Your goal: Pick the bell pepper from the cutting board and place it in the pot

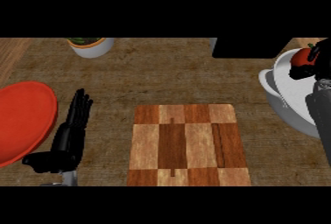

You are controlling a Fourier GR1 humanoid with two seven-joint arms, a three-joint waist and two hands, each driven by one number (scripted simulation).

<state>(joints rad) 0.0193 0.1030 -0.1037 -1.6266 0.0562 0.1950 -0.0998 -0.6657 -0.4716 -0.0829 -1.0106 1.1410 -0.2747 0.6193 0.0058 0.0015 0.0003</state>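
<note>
Where the right hand [309,65] hangs over the pot [284,94] at the view's right edge, the pepper [302,55] shows as a small red rounded body with a dark stem tip at its upper right. Only its upper left part is visible; the black fingers cover the remainder. The fingers are curled round it, so the hand is clamped on the pepper. The pepper sits above the pot's inside, near the far rim; whether it touches the pot cannot be told.

The pot is white or pale grey, round, with a lighter inside and a handle lug projecting on its left side. It is cut off by the right edge. The right forearm, dark grey, runs down along that edge across the pot's near part.

The board [188,145] lies at centre, well apart from the pot to its left. It is a patchwork of light and dark wood blocks, its long sides running away from the robot. Nothing lies on it.

The left hand [70,131] shows left of the board, fingers straight and together, pointing away from the robot. It holds nothing and is resting.

A red plate [22,120] lies at the left edge, just beside the left hand. A white planter [92,47] with green leaves stands at the far edge, upper left. A black block [249,47] sits at the far edge, just beyond the pot. The counter [161,78] is brown and mottled
</note>
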